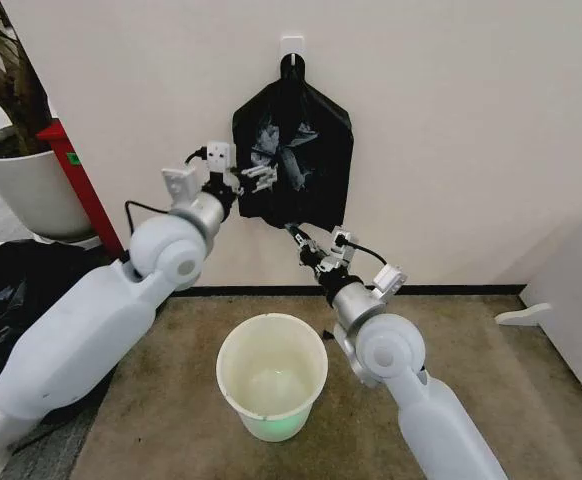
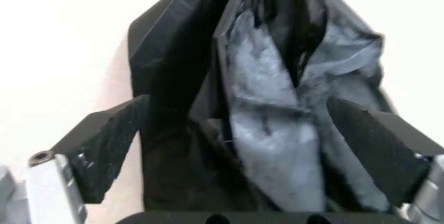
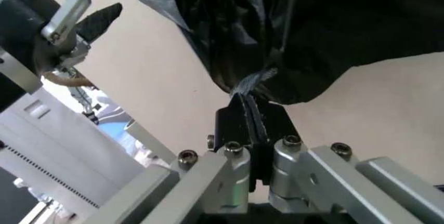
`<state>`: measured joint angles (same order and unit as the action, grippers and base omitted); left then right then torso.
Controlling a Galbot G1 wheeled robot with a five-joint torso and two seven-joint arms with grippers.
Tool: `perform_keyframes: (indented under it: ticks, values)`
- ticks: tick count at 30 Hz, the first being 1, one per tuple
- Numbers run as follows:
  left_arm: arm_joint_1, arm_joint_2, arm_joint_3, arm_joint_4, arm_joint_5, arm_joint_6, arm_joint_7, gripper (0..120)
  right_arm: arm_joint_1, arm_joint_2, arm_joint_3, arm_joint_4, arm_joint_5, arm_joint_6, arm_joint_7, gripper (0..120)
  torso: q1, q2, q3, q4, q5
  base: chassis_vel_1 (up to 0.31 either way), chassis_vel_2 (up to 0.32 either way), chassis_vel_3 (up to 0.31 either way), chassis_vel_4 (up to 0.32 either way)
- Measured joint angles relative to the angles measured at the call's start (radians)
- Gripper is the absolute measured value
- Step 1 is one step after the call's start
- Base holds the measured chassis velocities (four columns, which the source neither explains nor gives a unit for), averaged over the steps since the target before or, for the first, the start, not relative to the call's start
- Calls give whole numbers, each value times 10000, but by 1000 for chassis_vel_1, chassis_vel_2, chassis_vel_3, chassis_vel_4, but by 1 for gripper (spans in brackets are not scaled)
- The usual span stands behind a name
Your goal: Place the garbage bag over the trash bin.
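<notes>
Thin, glossy black plastic garbage bag (image 1: pixel 293 150), judged light, limp and slippery: right gripper (image 3: pixel 251 122) clamped its 6 o'clock edge; left gripper (image 2: pixel 250 146) gaped at 9 o'clock.

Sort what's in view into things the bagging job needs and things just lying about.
Job: garbage bag hanging on the wall hook; trash bin; left pincer, open at the bag; right pincer, shut on its bottom edge.
Lying about: plant pot; black bag heap.

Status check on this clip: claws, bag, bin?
Right claw shut on garbage bag bottom edge. Left claw open around bag's middle. Bag hanging on wall hook. Trash bin on floor below, unlined.
</notes>
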<state>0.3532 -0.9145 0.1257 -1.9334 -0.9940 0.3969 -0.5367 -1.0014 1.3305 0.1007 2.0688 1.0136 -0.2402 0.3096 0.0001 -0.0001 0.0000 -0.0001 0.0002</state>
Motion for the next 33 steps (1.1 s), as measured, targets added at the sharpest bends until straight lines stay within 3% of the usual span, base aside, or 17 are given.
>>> perform_keyframes:
  ticks: [7, 14, 17, 21, 24, 33]
  values:
    - [-66, 72, 127, 42, 233, 494, -74, 90, -174, 63, 84, 108, -81, 21, -76, 0, 0, 0, 0, 3, -3, 0, 0, 0, 0]
    - [-198, -28, 371, 21, 209, 653, -92, 68, -150, 167, 9, 72, -227, 56, -126, 0, -1, 0, 0, 3, -2, 0, 0, 0, 0]
    - [-402, -336, 642, 184, 190, 706, -239, 52, -155, 178, -65, 74, -288, 104, -172, 0, -1, 0, -1, 1, -2, 0, 0, 0, 0]
    - [-535, -573, 869, 221, 113, 840, -529, 40, -202, 102, -56, 106, -323, 122, -205, 0, -1, 0, -1, 0, -1, 0, 0, 0, 0]
    - [-633, -670, 1039, 250, 48, 923, -622, 43, -256, 52, 15, 148, -349, 150, -230, 0, -1, 0, -1, 0, -2, 0, 0, 0, 0]
    - [-916, -1075, 1384, 502, 35, 1051, -683, 15, -360, -28, 148, 256, -374, 209, -316, 0, -1, 0, 0, 1, -1, 0, 0, 0, 0]
